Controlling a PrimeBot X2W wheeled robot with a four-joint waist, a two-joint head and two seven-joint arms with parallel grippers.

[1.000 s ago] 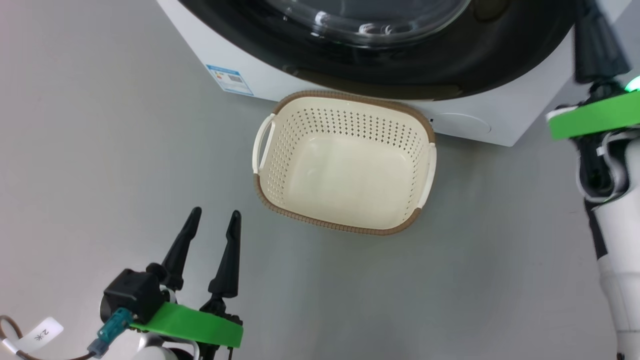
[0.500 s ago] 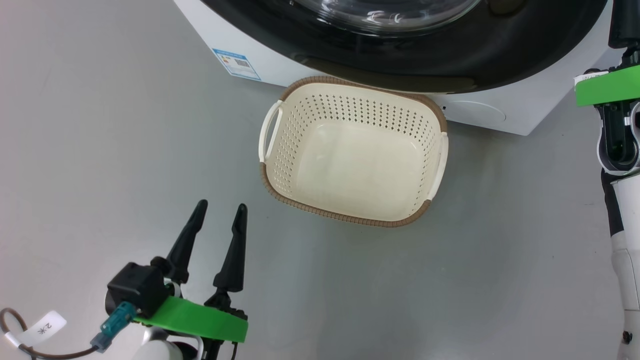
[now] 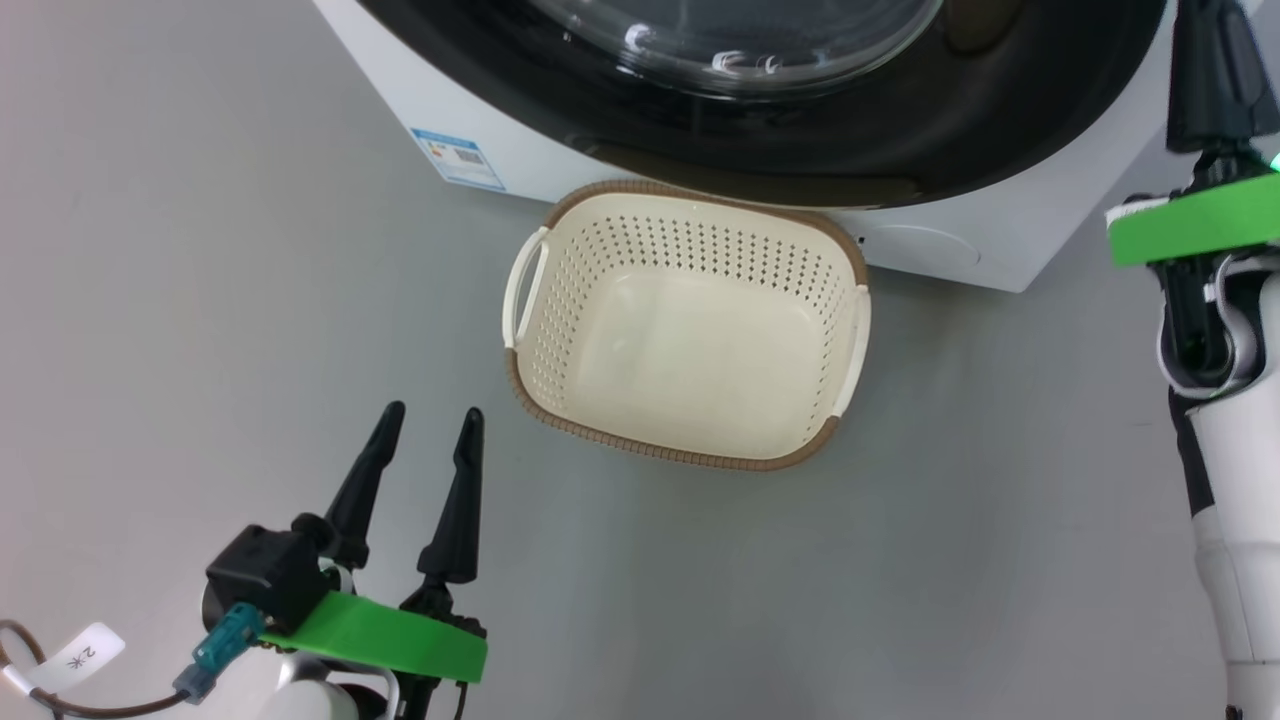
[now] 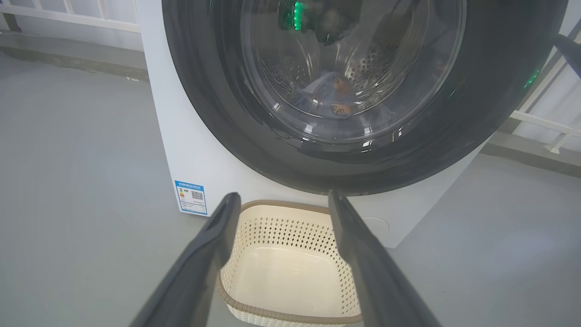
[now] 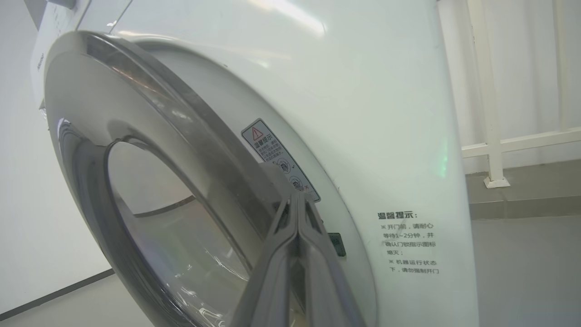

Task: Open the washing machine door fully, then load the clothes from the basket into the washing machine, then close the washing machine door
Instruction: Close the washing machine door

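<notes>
The door, a wide glossy black ring around a bulging clear window, stands ajar on the white washer. Behind the glass the clothes lie in the steel drum, pale blue with orange-brown faces. The basket, cream and perforated with a brown rim, stands on the grey floor just in front of the washer. The left gripper hangs near and left of it, fingers spread, holding nothing. The right gripper, fingers pressed together, points at the door's right rim.
</notes>
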